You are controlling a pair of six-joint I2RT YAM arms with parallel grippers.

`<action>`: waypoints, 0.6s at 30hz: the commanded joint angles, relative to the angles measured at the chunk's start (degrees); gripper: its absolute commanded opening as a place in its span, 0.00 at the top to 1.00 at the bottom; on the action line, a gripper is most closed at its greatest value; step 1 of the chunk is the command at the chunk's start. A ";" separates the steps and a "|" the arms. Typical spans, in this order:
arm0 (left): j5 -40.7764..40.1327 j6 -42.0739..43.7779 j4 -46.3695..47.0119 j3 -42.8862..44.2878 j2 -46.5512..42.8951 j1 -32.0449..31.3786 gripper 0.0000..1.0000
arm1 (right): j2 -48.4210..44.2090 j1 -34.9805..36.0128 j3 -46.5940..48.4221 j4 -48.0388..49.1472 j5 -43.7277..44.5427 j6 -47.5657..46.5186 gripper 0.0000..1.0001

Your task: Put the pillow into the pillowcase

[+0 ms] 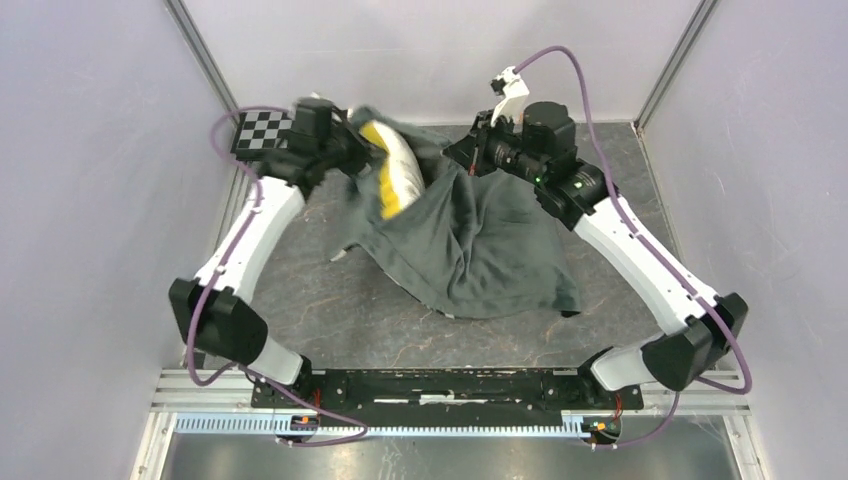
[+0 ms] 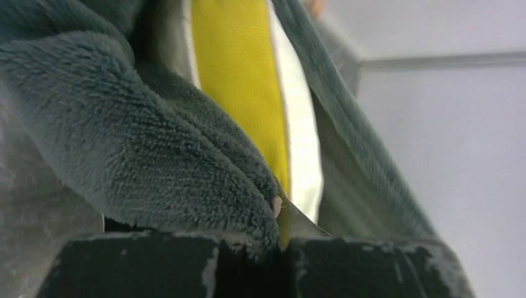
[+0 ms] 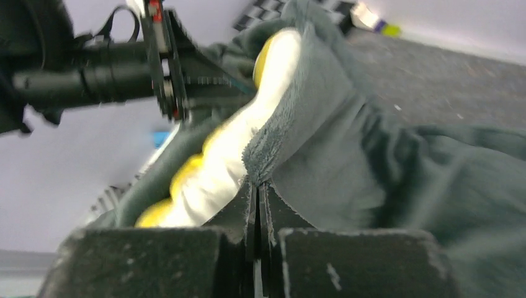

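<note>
Two grippers, both clenched on dark grey-green plush pillowcase (image 1: 470, 250): I see left gripper (image 2: 282, 245) pinching thick fold, right gripper (image 3: 257, 198) nipping hem. Cream-white quilted pillow (image 1: 392, 170), yellow-banded, upper centre of top view, partly inside sack mouth; plush folds hide most of it. Rest of sack crumpled mid-frame on grey marbled table (image 1: 320, 300). Black-and-white checkerboard (image 1: 262, 130) upper left, beside left wrist.
</note>
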 commanded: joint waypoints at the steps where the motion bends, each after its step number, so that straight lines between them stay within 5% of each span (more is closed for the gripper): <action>1: -5.36 -0.39 7.29 -7.03 3.84 -13.01 0.98 | 2.02 -3.42 1.55 -0.79 6.71 -5.02 1.00; 5: -7.10 -3.85 11.27 -7.47 10.49 -21.15 0.98 | 1.61 -5.64 -0.02 -3.42 8.12 -7.30 1.00; 8: -10.90 -4.04 10.82 -12.55 9.14 -20.52 0.98 | -0.14 -3.91 -4.40 -3.20 7.99 -7.70 1.00; 18: -10.89 3.55 6.58 -44.53 -13.93 -2.16 0.97 | 0.28 12.80 -27.39 8.20 13.92 -4.80 1.00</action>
